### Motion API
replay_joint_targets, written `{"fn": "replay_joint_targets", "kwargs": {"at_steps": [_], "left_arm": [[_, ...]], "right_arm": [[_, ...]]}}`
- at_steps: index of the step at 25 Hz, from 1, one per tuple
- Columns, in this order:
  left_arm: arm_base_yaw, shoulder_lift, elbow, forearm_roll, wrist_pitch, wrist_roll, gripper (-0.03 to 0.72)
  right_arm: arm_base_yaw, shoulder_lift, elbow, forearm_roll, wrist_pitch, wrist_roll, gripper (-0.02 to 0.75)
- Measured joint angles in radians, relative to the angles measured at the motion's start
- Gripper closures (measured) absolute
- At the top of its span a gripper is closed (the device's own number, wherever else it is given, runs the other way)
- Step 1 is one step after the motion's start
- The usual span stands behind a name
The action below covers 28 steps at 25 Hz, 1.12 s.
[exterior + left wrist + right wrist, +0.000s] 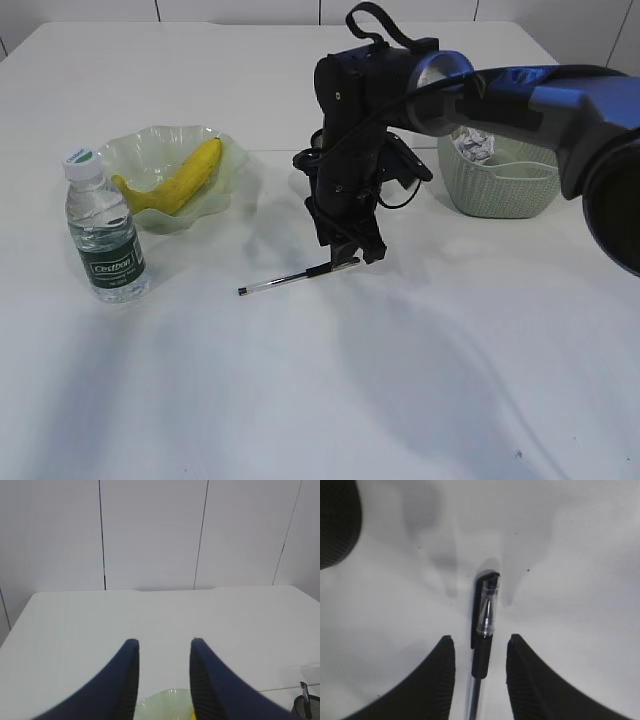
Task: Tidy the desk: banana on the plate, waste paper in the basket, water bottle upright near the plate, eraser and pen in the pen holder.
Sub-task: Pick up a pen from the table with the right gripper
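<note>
In the exterior view the right gripper (349, 250) hangs at the centre of the frame, its fingers pointing down over the capped end of the pen (298, 277), which lies flat on the white table (320, 400) and runs down-left toward the lower middle. The right wrist view shows the pen (484, 630) lying between the two dark fingertips (442, 675) with a gap on either side — the fingers are spread and grasp nothing. The left gripper (162, 645) appears only in its own wrist view, fingers apart and empty, raised above the table with the rim of the plate (165, 702) at the bottom edge of the frame.

At left of the exterior view the banana (180, 178) rests in the pale green plate (235, 160), and the water bottle (103, 230) stands upright just beside the plate's lower-left edge. At right, crumpled waste paper (475, 145) sits in the pale green basket (495, 190) — partly hidden behind the arm.
</note>
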Motion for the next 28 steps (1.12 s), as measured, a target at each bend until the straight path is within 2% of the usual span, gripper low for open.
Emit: {"fn": "replay_joint_targets", "kwargs": {"at_steps": [28], "left_arm": [[0.000, 0.000, 0.000, 0.000, -0.003, 0.000, 0.449]], "right_arm": [[0.000, 0.000, 0.000, -0.035, -0.019, 0.007, 0.477]]}}
